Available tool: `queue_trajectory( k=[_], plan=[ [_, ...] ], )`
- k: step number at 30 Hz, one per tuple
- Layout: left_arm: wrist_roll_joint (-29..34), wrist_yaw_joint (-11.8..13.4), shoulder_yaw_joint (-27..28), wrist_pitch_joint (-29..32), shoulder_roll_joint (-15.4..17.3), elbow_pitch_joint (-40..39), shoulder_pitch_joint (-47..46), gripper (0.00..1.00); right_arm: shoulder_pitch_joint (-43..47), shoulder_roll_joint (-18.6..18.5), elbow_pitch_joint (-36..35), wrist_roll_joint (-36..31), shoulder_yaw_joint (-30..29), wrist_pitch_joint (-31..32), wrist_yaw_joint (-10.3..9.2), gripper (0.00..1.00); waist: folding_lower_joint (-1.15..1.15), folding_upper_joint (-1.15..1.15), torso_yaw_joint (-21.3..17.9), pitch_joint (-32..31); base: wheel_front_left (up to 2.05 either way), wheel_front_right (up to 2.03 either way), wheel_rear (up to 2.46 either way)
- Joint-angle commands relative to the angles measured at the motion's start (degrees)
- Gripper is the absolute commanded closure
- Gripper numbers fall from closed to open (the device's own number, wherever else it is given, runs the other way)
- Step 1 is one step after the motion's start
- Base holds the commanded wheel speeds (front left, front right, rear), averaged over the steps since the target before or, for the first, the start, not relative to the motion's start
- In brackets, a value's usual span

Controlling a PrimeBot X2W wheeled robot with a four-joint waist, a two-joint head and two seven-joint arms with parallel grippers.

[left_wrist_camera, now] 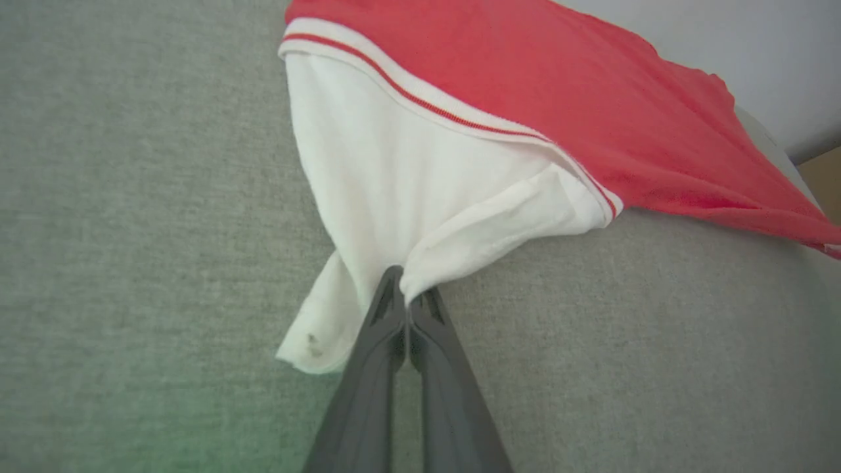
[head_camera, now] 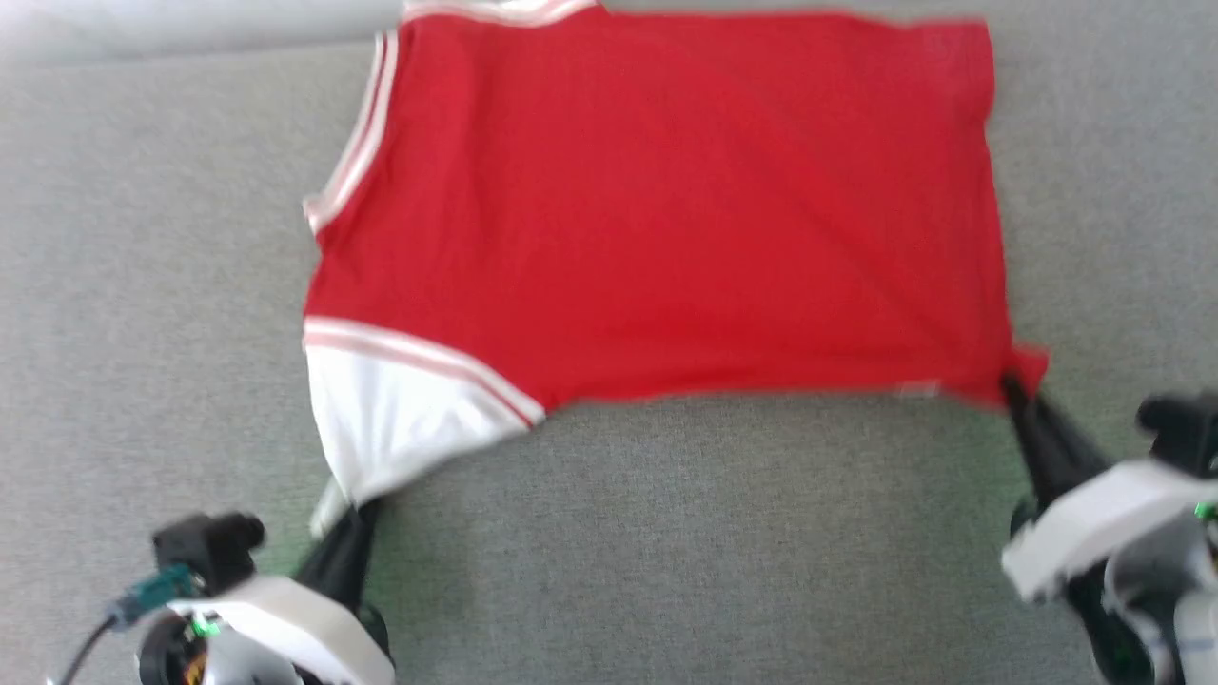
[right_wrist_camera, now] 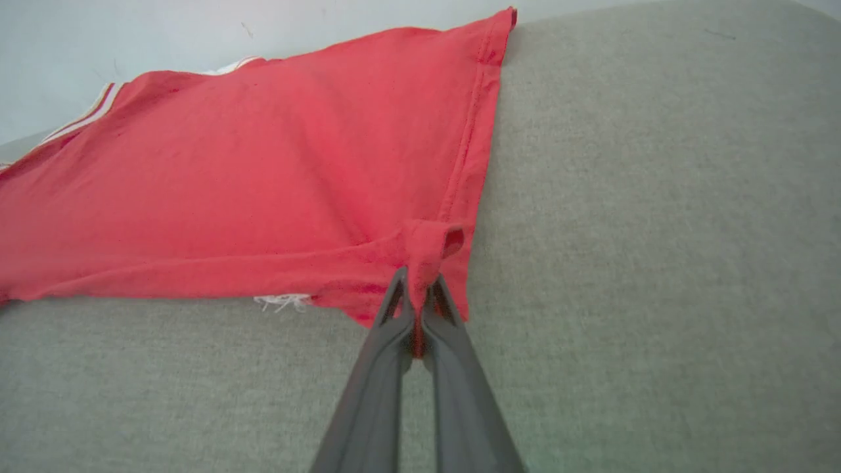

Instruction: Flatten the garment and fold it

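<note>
- While the garment (head_camera: 666, 209) lies spread flat on the grey surface (head_camera: 143, 285), the left hand (head_camera: 350, 514) is clenched on its white sleeve (head_camera: 400, 419).
- Right hand (head_camera: 1011, 387) grasps the red hem corner (head_camera: 1030, 365).

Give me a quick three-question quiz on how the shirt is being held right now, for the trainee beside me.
1. True or false: the left gripper is shut on the white sleeve of the shirt.
2. What does the right gripper pinch? A: the neckline. B: a red hem corner. C: nothing.
3. What colour is the cloth surface beneath the shirt?
Key: 1 true; 2 B; 3 grey.
</note>
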Motion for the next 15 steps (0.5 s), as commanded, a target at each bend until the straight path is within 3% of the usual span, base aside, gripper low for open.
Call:
queue_trajectory(
  k=[1,9,15],
  plan=[
    [-1.1,-0.5,-0.7,2.2,0.7,0.2,1.7,1.0,2.4,-0.9,0.2,1.2,0.5,1.2,-0.05,1.0,0.02,0.0,0.8,-3.8,0.0,0.0,0.0],
    [-8.3,-0.2,-3.0,14.6,2.7,-3.5,8.5,1.0,12.0,-5.1,-1.6,8.0,1.6,12.6,-0.05,1.0,0.02,0.0,1.6,-8.4,0.0,0.0,0.0],
    [-12.5,1.1,-2.7,19.4,3.9,-7.6,14.1,1.0,17.9,-5.2,-4.2,10.5,-0.9,21.3,-0.05,1.0,0.02,0.0,2.1,-10.5,0.0,0.0,0.0]
  ],
)
